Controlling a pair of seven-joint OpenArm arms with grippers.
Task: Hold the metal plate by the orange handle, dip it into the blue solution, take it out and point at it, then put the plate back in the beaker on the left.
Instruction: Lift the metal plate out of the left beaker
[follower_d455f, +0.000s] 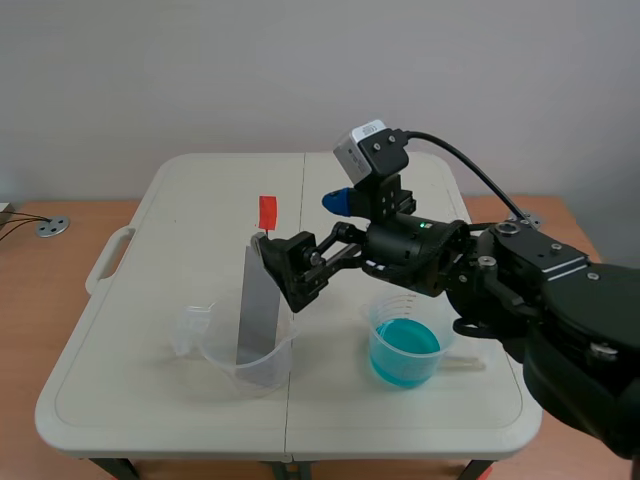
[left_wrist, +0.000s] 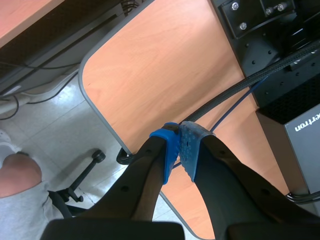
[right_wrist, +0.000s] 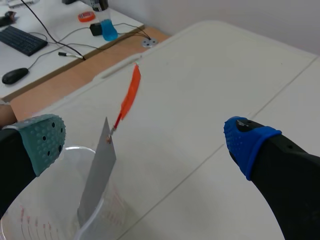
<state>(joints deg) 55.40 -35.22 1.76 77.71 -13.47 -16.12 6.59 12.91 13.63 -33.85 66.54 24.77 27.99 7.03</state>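
- The right hand (right_wrist: 145, 140) is spread open, just right of the orange handle (follower_d455f: 267, 212).
- The metal plate (follower_d455f: 258, 300) leans in the left beaker (follower_d455f: 250, 368); the blue solution (follower_d455f: 404, 352) sits right of it.
- The left hand (left_wrist: 179, 150) is closed, empty.

Metal plate (follower_d455f: 258, 300): grey, flat, narrow strip; stood nearly upright, slightly tilted, in the clear plastic beaker (follower_d455f: 225, 365) on the left, with its upper part raised above the rim. Orange handle (follower_d455f: 267, 212): small tab carried on a thin stem at the plate's top. Blue solution (follower_d455f: 404, 352): held in a second clear beaker (follower_d455f: 380, 308), set to the right, apart from the first.
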